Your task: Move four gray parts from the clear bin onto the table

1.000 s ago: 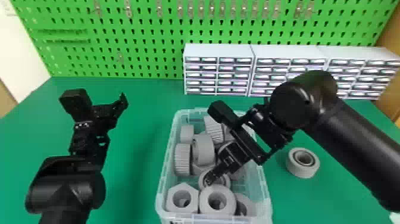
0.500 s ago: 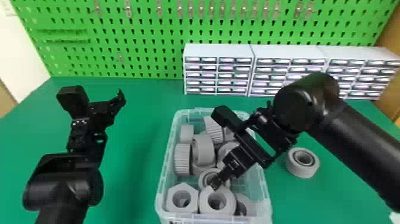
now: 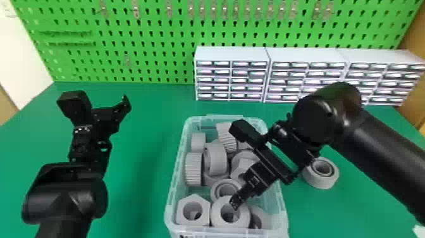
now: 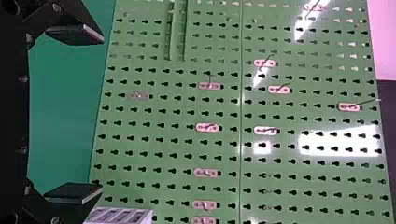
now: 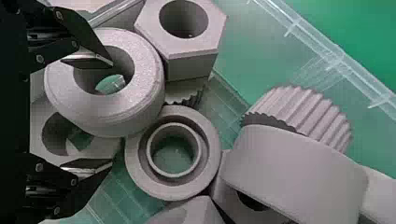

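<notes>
My right gripper (image 3: 234, 203) reaches down into the clear bin (image 3: 285, 205), over a thick gray ring (image 3: 218, 218) at its near end. In the right wrist view my right gripper (image 5: 112, 113) is open, one finger over the hole of the thick ring (image 5: 149, 93), the other outside its rim. A gray hex part (image 3: 183, 210) and a ring with an inner collar (image 3: 216, 190) lie beside it. One gray ring (image 3: 333, 178) rests on the table right of the bin. My left gripper (image 3: 121, 109) is above the table's left part; in the left wrist view my left gripper (image 4: 100, 114) is open, holding nothing.
Several more gray parts, among them a ribbed one (image 3: 193, 169) and a wide ring (image 3: 217, 158), fill the bin. White drawer units (image 3: 232, 53) stand at the back before the green pegboard (image 3: 158, 50). The green table (image 3: 148, 142) stretches between the left arm and the bin.
My right gripper has moved toward the bin's near end and slightly right, from the collared ring to the thick ring. My left arm has shifted a little left and away from the robot.
</notes>
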Motion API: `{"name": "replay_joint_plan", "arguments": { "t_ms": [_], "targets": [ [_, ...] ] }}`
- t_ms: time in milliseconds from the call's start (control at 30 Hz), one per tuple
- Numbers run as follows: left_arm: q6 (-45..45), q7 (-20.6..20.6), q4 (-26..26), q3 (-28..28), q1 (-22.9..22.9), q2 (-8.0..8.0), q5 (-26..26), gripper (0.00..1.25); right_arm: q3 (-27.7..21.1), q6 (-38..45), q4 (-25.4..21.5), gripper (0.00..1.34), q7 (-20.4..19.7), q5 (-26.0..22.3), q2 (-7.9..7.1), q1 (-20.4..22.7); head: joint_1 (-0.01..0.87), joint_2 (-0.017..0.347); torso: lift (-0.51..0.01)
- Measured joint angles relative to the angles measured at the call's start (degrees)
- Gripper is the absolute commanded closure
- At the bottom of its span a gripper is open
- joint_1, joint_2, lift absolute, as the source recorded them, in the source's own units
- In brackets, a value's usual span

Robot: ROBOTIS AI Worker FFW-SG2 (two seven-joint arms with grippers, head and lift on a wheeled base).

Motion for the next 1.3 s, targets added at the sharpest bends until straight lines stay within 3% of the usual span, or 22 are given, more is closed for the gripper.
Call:
{"name": "replay_joint_plan", "arguments": {
  "t_ms": [1300],
  "targets": [
    [-1.52,-0.04,0.0,-0.42,-1.13,0.26,0.94,0.16,0.18,-0.35,1.55,0.51,0.0,0.61,1.14,0.45,0.693,0.072,-0.052]
  ]
}}
